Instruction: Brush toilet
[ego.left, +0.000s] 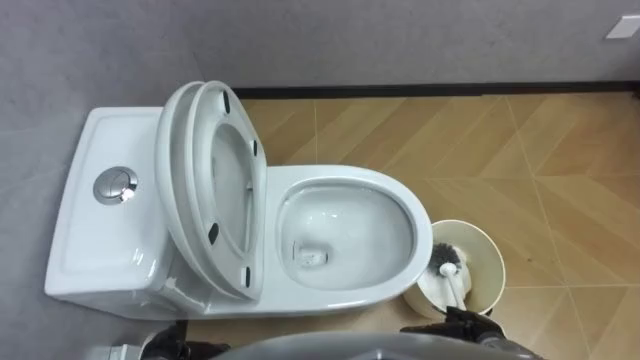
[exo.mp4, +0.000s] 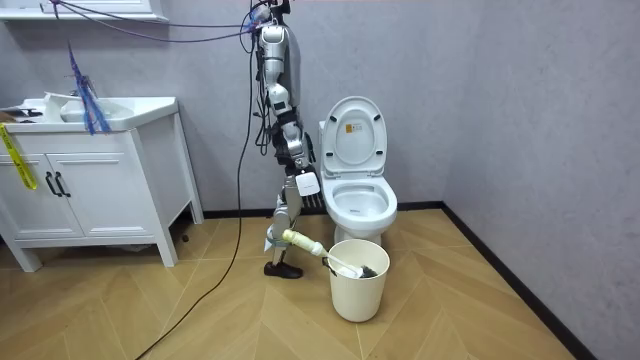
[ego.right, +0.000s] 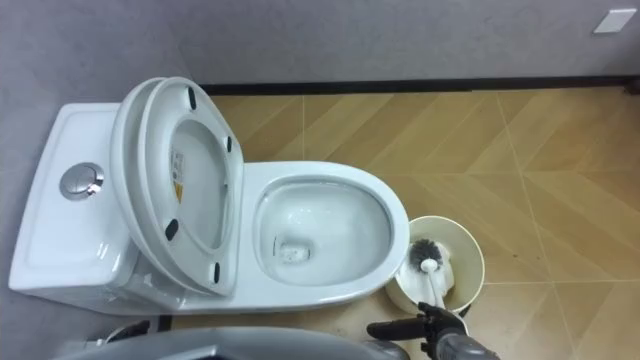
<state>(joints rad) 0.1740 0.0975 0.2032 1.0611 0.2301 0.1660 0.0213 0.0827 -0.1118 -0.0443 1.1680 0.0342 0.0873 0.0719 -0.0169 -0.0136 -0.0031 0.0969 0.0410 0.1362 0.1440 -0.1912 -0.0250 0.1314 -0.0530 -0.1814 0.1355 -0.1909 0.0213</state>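
Brush (ego.right: 427, 258) stood in bucket (ego.right: 468, 245), lower right, right hand (ego.right: 435, 325) clenched round its handle. Seat (ego.right: 180, 190) was raised, seemingly baring bowl (ego.right: 320, 230) for scrubbing.

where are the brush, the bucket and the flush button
brush (ego.left: 444, 253): left eye view, on the dark bristle head
bucket (ego.left: 484, 250): left eye view, on its inner wall
flush button (ego.left: 115, 185): left eye view, on the middle of the button
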